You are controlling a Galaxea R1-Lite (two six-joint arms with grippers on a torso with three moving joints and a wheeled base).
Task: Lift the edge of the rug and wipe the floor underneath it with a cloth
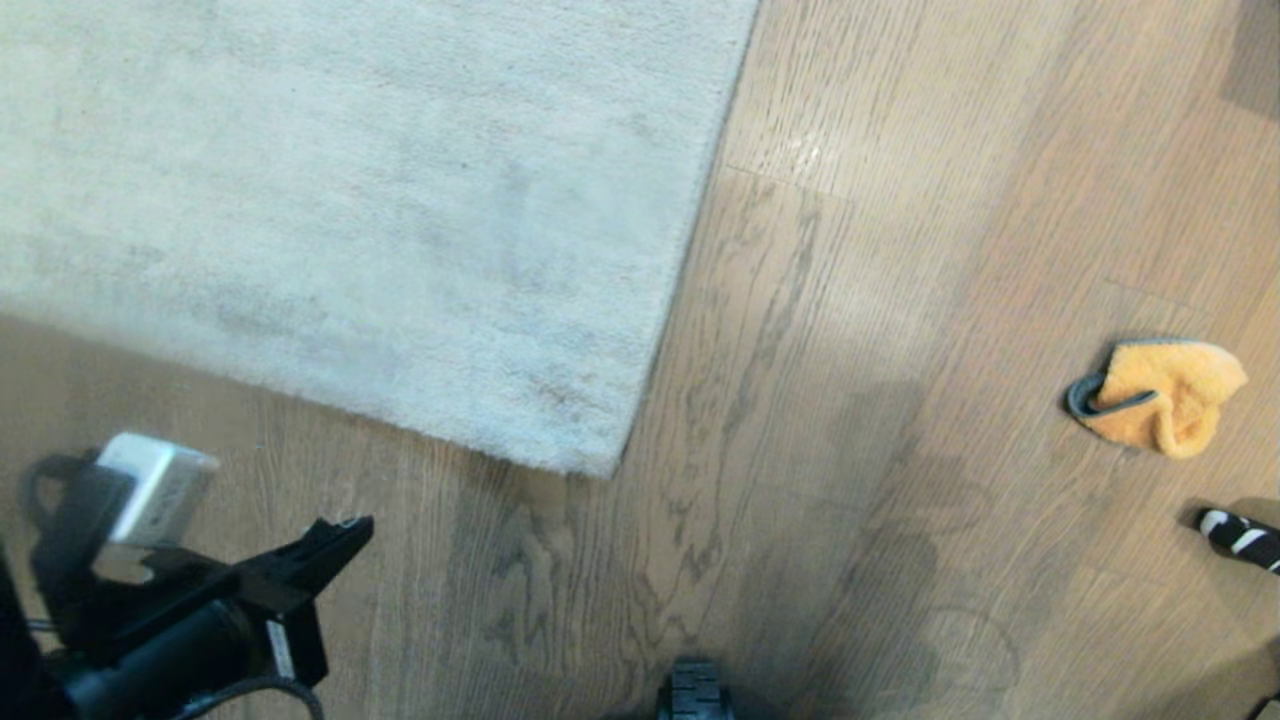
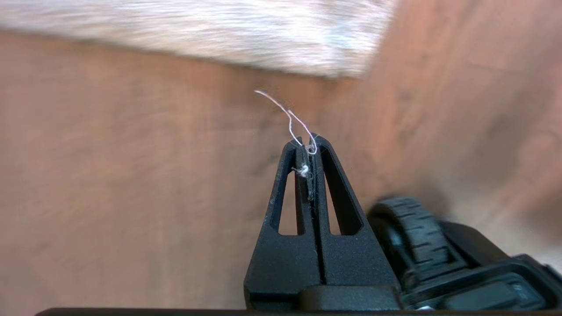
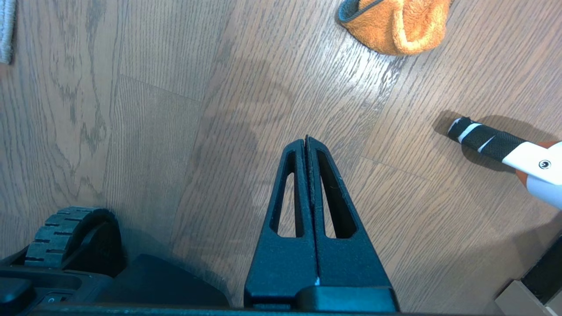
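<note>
**Sam:** What do you see right now?

**Me:** I see the rug (image 1: 350,200) lying flat on the floor (image 1: 850,450). Its near corner points at about 6 o'clock, close to the middle of my head view. The cloth (image 1: 1160,395) sits in a lump on the floor far off at 3 o'clock, well apart from the rug.

**Sam:** Where are your claws?

**Me:** My left claw (image 1: 345,528) is low at 8 o'clock, above bare floor, near the rug's front edge but not touching it. It is pinched tight and holds nothing big. Only a thin white thread (image 2: 290,118) is stuck in its tip. My right claw (image 3: 306,141) is pinched tight too, empty, hanging over the floor with the cloth ahead of it at about 1 o'clock.

**Sam:** So what is the job now?

**Me:** I think nothing is lifted yet, so I start with the rug edge. I must spread the left claw wide first. Then I slide one finger low along the floor, under the edge by the corner, and pinch.

**Sam:** Any tricks?

**Me:** Grab near the corner, because it should bend up easier there. Lift slowly, so the rug does not slip out. A black stick with white stripes (image 1: 1245,538) lies near the cloth, so I keep the right claw clear of it.
</note>
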